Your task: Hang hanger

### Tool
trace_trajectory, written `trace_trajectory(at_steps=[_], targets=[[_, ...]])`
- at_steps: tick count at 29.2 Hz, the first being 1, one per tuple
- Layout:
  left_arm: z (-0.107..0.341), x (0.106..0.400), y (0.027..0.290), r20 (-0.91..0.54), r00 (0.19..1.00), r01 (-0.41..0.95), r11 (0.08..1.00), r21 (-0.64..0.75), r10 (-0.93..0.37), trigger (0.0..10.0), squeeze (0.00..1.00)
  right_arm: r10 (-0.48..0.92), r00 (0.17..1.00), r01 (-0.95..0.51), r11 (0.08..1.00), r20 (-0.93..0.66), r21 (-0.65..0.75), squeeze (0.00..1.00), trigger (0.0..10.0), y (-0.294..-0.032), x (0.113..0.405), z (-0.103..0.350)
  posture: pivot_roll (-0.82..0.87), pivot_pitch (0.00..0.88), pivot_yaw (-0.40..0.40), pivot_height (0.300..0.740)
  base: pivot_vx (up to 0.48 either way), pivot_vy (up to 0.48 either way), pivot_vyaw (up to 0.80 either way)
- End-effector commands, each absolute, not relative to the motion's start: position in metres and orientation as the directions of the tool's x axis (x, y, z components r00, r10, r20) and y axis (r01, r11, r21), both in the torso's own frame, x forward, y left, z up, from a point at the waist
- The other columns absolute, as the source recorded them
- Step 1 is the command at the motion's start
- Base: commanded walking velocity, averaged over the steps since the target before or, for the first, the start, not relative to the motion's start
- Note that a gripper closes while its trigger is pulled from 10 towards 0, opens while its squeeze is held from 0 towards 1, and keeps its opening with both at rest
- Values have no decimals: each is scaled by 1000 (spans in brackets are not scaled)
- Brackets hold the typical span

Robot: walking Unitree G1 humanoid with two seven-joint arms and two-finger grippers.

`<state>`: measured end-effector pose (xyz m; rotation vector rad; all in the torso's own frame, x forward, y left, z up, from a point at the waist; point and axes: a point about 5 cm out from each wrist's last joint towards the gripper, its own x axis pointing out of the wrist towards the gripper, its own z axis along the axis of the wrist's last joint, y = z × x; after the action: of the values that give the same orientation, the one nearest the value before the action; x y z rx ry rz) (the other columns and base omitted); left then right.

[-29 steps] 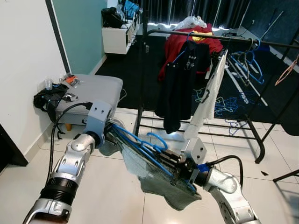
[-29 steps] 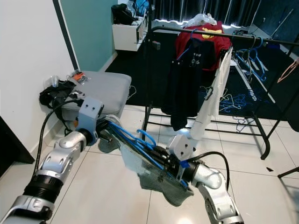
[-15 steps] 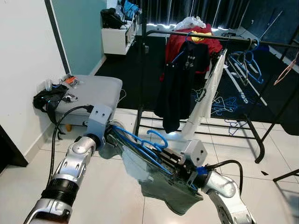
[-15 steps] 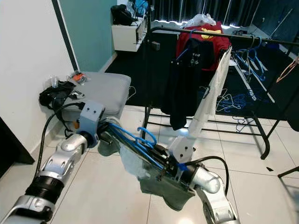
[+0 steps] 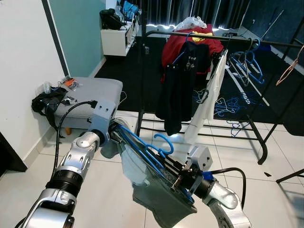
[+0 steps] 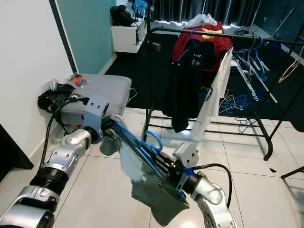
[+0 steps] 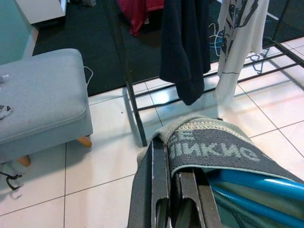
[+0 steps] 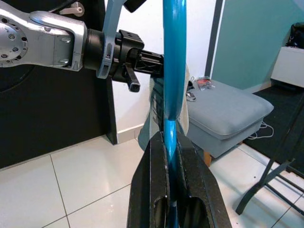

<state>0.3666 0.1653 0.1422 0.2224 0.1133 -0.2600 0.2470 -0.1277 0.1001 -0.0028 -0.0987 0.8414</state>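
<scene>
Blue plastic hanger (image 5: 151, 153) slanting between my two grippers, hook curled upward, grey garment (image 5: 159, 194) with pale lettered collar draped on it, sagging low over the white tiles

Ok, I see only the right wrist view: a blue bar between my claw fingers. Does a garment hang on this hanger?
Observer: Yes. A grey garment is draped on the blue hanger and droops below the right claw.
Operator: Where is the rack?
Observer: The black clothes rack stands ahead, beyond the hanger, on the tiled floor.
Operator: Is some rail free?
Observer: A short stretch looks bare, between the left post and the red garment.
Operator: What does the other arm hold?
Observer: The left claw grips the garment's collar, beside the hanger's other end.
</scene>
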Motion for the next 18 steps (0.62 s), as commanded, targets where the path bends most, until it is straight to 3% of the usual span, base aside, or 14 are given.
trace_trajectory(at_steps=[1, 2, 4, 5, 6, 12, 13, 15, 16, 18], targets=[[169, 364, 254, -79, 992, -72, 963, 261, 96, 1569, 0, 657, 753, -656, 754, 38, -36, 0, 10000, -170, 237, 89, -19, 1, -13, 740, 0, 0, 0], [165, 363, 247, -89, 994, -33, 965, 262, 58, 7843, 0, 657, 752, -656, 754, 51, -40, 0, 10000, -169, 239, 92, -19, 2, -14, 740, 0, 0, 0], [163, 362, 243, -94, 995, -7, 965, 262, 32, 7843, 0, 657, 752, -655, 754, 59, -43, 0, 10000, -169, 240, 94, -19, 2, -15, 740, 0, 0, 0], [158, 361, 239, -102, 994, 5, 964, 264, 23, 6471, 0, 665, 744, -663, 747, 67, -48, 0, 10000, -167, 242, 97, -19, 5, -18, 740, 0, 0, 0], [156, 360, 237, -104, 994, 16, 967, 254, 11, 0, 0, 679, 731, -677, 734, 63, -57, 0, 10000, -165, 244, 99, -18, 8, -23, 740, 0, 0, 0], [153, 359, 232, -106, 994, 39, 969, 242, -13, 0, 0, 692, 720, -689, 722, 60, -63, 0, 10000, -164, 245, 102, -14, 11, -22, 740, 0, 0, 0], [151, 358, 225, -108, 993, 78, 967, 244, -53, 1647, 0, 694, 717, -690, 720, 68, -68, 0, 10000, -163, 248, 106, -15, 14, -20, 740, 0, 0, 0], [151, 358, 225, -108, 993, 78, 967, 244, -53, 1647, 0, 694, 717, -690, 720, 68, -68, 0, 10000, -163, 248, 106, -15, 14, -20, 740, 0, 0, 0], [148, 356, 217, -106, 991, 101, 965, 240, -78, 10000, 0, 694, 715, -690, 720, 85, -75, 0, 10000, -161, 252, 112, -14, 17, -16, 740, 0, 0, 0], [147, 354, 208, -90, 992, 111, 969, 219, -93, 10000, 0, 694, 714, -688, 720, 95, -86, 0, 10000, -158, 257, 117, -16, 18, -11, 740, 0, 0, 0]])
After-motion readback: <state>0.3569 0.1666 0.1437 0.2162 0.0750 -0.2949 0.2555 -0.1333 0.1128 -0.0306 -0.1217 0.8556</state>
